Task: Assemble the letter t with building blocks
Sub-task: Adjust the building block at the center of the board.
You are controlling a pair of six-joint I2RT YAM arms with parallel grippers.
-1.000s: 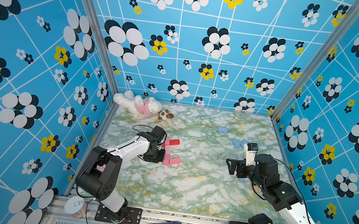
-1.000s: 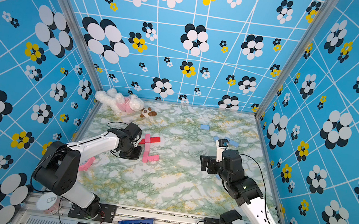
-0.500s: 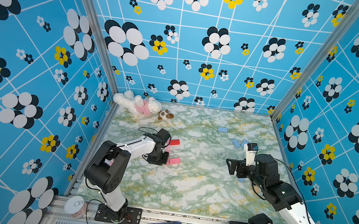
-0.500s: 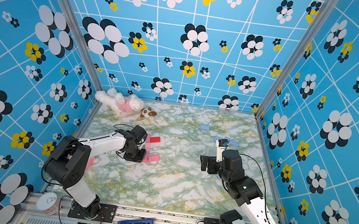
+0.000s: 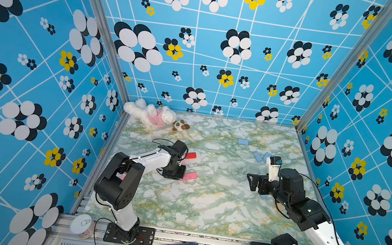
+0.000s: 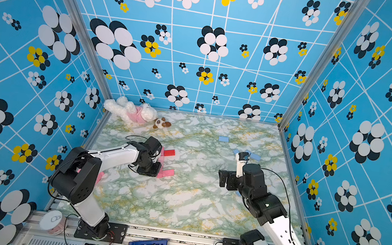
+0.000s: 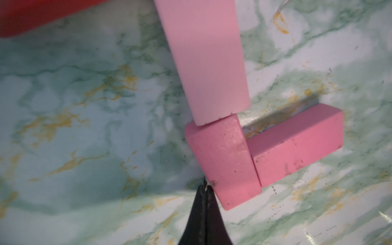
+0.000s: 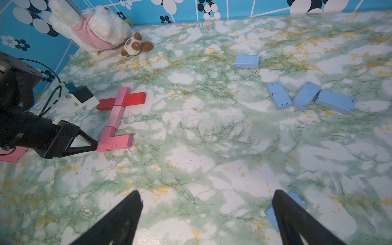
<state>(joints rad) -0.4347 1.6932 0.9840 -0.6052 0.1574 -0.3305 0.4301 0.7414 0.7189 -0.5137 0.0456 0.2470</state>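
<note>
walls: blue, white grid lines, black-white and yellow flowers, filling left, top, right | corner posts: grey metal, upper left and upper right | tabletop: green-white marble, yellow veins, lower centre | light: even

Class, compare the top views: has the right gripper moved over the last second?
No. In a top view the right gripper sits just as far from the lone light blue block as before.
</note>
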